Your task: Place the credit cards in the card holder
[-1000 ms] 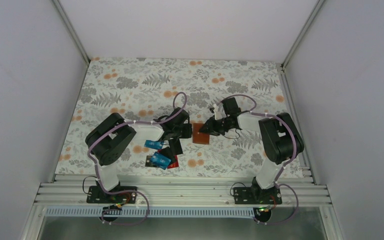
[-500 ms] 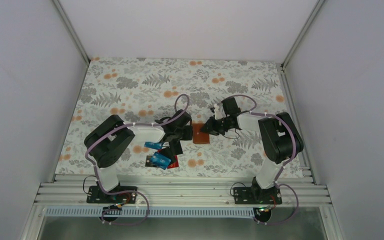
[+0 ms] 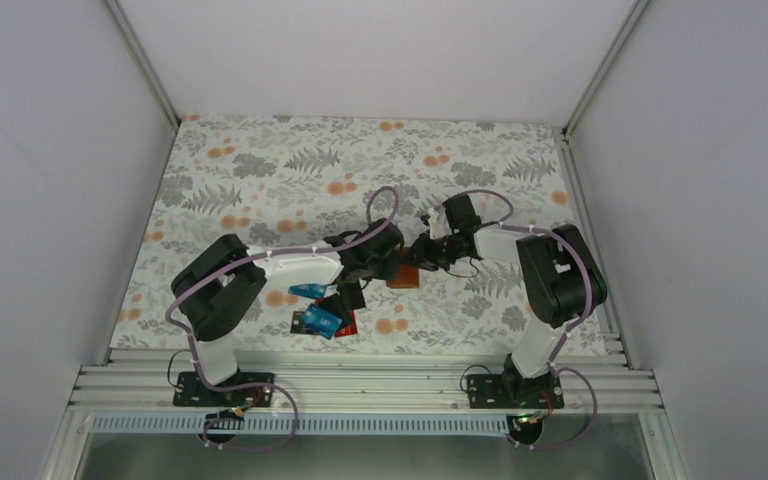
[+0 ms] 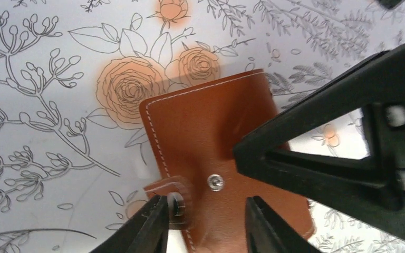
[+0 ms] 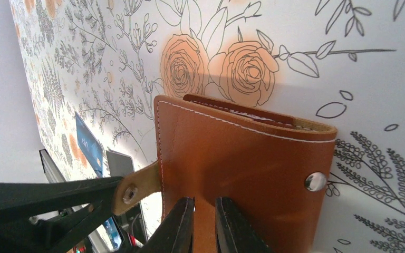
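The card holder is a closed reddish-brown leather wallet lying flat, also seen as the card holder between both arms. My left gripper stands open over its left edge, with the snap strap loose against one finger. My right gripper is almost shut, its tips resting on the holder's cover. The credit cards lie left of the holder: a blue card, another blue card and a red card.
White walls close in the floral table on three sides. An aluminium rail runs along the near edge by the arm bases. The two grippers almost touch over the holder.
My left arm has risen slightly at the holder's left edge, and its jaws have opened. The right gripper has barely moved, and its jaws have closed slightly.
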